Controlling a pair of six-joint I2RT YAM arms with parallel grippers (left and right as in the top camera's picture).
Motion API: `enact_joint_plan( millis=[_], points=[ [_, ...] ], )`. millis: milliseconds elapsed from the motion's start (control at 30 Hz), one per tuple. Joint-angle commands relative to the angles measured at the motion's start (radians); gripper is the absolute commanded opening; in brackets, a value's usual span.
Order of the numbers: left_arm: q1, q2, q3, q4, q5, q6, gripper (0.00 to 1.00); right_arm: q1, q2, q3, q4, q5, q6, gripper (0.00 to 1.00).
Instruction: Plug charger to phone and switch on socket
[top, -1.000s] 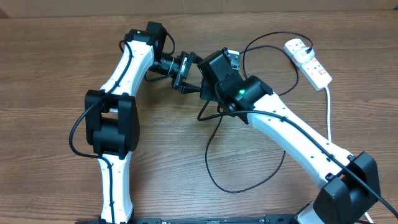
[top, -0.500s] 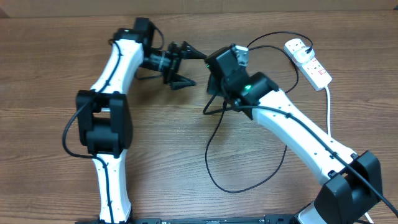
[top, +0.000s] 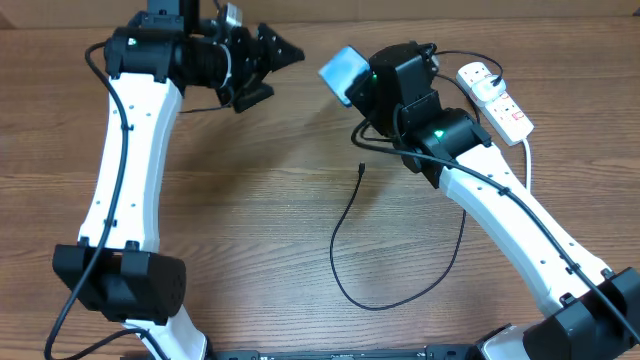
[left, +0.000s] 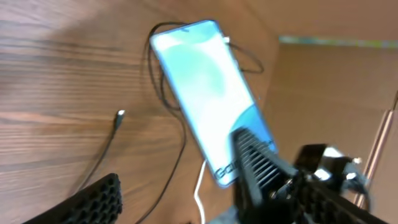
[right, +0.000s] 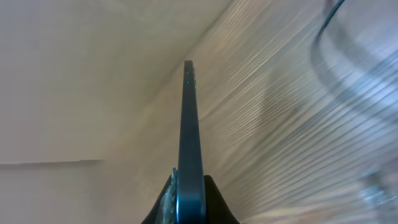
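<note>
My right gripper (top: 372, 85) is shut on the phone (top: 343, 72) and holds it tilted above the table. The right wrist view shows the phone edge-on (right: 188, 124) between the jaws (right: 189, 199). The left wrist view shows its lit blue-white screen (left: 205, 87). My left gripper (top: 268, 58) is open and empty, raised to the left of the phone, with both fingers (left: 180, 193) apart. The charger cable (top: 380, 303) loops on the table; its connector tip (top: 361, 168) lies free below the phone and shows in the left wrist view (left: 120, 114). The socket (top: 497, 100) lies far right.
The socket's thick white lead (top: 528, 180) runs down the right side, beside my right arm. The black cable's loop covers the table's middle and front. The table's far edge runs just behind both grippers.
My left arm has pulled back up and to the left, away from the phone. My right gripper has lifted the phone up and toward the table's far edge. The connector tip now lies loose on the table.
</note>
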Motion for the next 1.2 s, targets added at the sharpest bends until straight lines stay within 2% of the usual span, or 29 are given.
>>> enact_joint_plan(
  millis=[0,300,533,700,800,933,1167],
  points=[
    [-0.027,0.029,-0.004,0.029,-0.091,-0.252,0.75,-0.004,-0.035,0.032,0.054,-0.175,0.311,0.04],
    [-0.029,0.029,-0.004,0.075,-0.137,-0.524,0.74,-0.003,-0.035,0.032,0.092,-0.252,0.599,0.04],
    [-0.029,0.029,-0.004,0.078,-0.135,-0.607,0.66,-0.003,-0.035,0.032,0.195,-0.325,0.61,0.04],
    [-0.029,0.029,-0.004,0.079,-0.135,-0.696,0.65,-0.003,-0.035,0.032,0.197,-0.352,0.709,0.04],
    [-0.029,0.029,-0.004,0.079,-0.135,-0.702,0.63,-0.003,-0.035,0.032,0.197,-0.362,0.709,0.04],
    [-0.029,0.029,-0.004,0.079,-0.131,-0.711,0.55,-0.003,-0.035,0.032,0.195,-0.362,0.735,0.04],
    [-0.029,0.029,-0.004,0.079,-0.126,-0.736,0.52,-0.003,-0.035,0.031,0.193,-0.384,0.839,0.07]
  ],
)
